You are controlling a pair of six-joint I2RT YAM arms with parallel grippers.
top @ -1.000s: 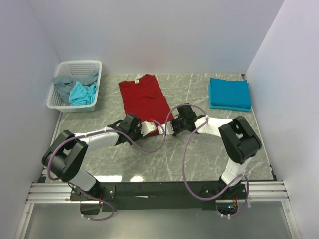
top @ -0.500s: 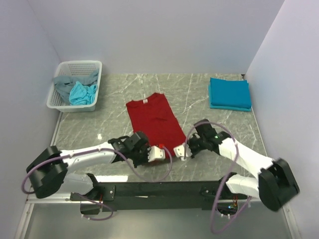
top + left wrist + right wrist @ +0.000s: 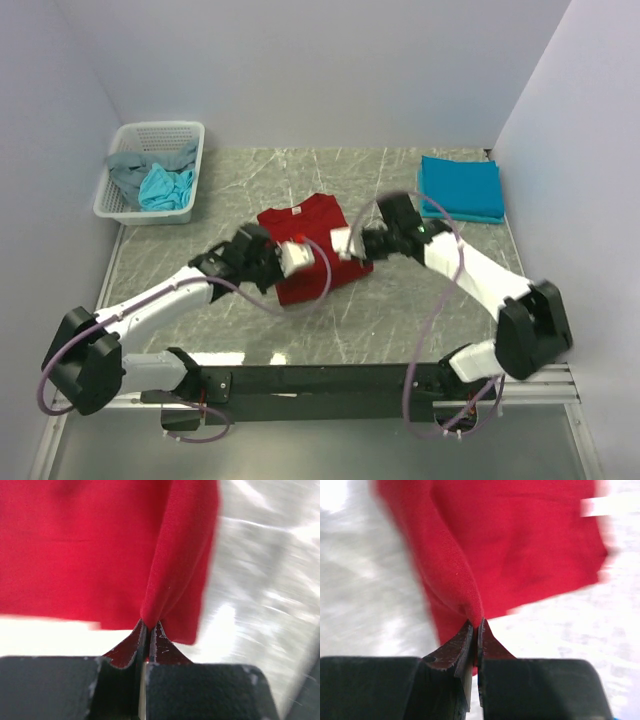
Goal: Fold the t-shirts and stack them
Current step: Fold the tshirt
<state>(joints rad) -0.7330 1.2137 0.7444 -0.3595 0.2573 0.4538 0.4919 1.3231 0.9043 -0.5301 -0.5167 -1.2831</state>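
I see the grey table (image 3: 400, 320), and the dark red t-shirt (image 3: 310, 218) lies in its middle. My left gripper (image 3: 148, 625) and my right gripper (image 3: 476, 625) are both squeezed tight on the shirt's cloth, side by side, holding its near end up.

The rectangular grey marble-patterned table (image 3: 420, 320) is enclosed by pale walls (image 3: 300, 70) along its left, far and right edges. Three items lie directly on it. A white plastic mesh basket (image 3: 112, 198) stands in the far left corner, just beside the left edge. A dark red short-sleeved cloth t-shirt (image 3: 305, 218) lies near the centre, slightly askew to the edges, its near part doubled back over itself. A folded teal-blue cloth t-shirt (image 3: 460, 188), a flat rectangle, lies in the far right corner, well apart from the red one. Light veins cross the surface, with glare patches toward the near edge.
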